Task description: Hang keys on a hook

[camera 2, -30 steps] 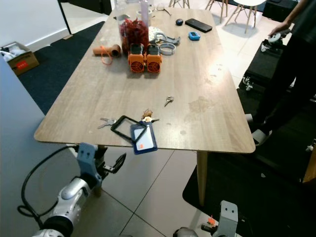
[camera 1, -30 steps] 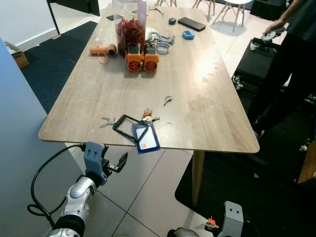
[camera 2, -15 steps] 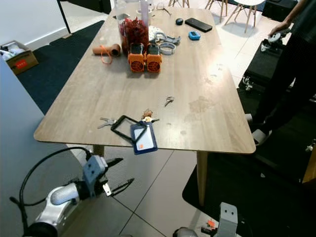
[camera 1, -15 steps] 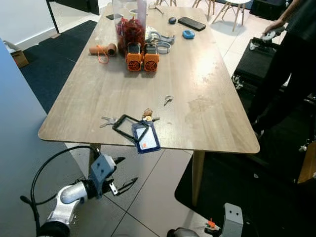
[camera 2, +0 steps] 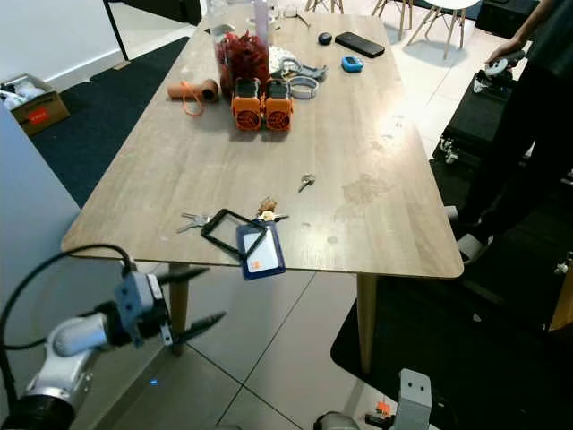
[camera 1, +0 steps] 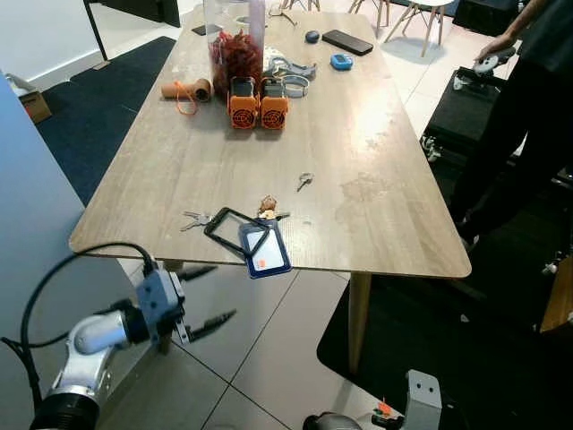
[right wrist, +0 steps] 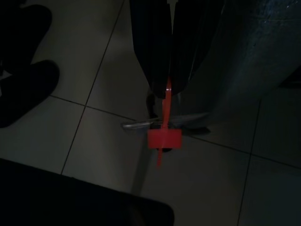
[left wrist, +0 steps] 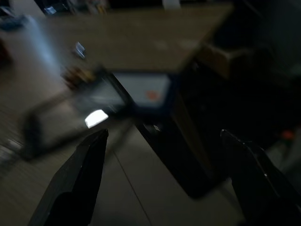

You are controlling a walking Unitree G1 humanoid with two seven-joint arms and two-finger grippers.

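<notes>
Left hand (camera 1: 204, 298) hovers wide open just off the worktop (camera 1: 269, 152) edge, near the keys (camera 1: 196, 219) and blue badge holder (camera 1: 263, 248); right hand (right wrist: 170, 94) pinched shut, holding nothing.

1. A long wooden table (camera 1: 224, 152) with rounded corners stands in the middle of the room, and light reflects softly on its top.
2. Under the table the floor (camera 1: 269, 349) has large pale tiles.
3. Left of the table lies a dark blue carpet (camera 1: 89, 116).
4. Right of the table lies a black mat (camera 1: 466, 358).
5. Beyond the far end of the table stand white chairs (camera 1: 421, 13) with wooden legs.
6. A white wall (camera 1: 40, 31) is far left of the table.
</notes>
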